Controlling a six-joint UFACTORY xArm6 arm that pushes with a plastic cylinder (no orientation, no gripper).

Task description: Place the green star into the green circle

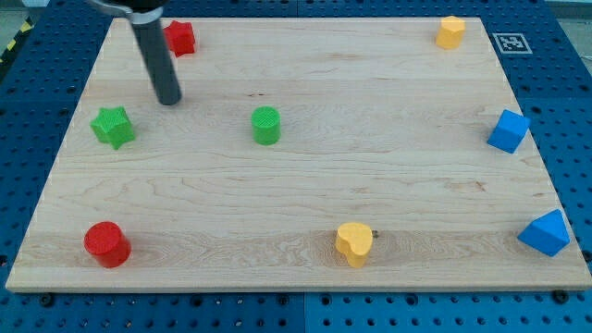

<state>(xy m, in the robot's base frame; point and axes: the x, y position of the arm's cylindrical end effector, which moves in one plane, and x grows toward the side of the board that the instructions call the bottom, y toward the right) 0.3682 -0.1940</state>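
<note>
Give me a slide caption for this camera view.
My tip sits above-right of the green star, with the green circle farther right.

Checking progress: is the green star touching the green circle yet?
No. The green star sits apart, bare board separating it from the green circle. My tip is above-right of the star.

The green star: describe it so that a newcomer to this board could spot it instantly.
Start at the wooden board and go to its edge on the view's left, roughly halfway down. The green star lies there, just below and left of my tip, apart from it. The only other green block, the green circle, is a round cylinder farther right; the star has points.
</note>
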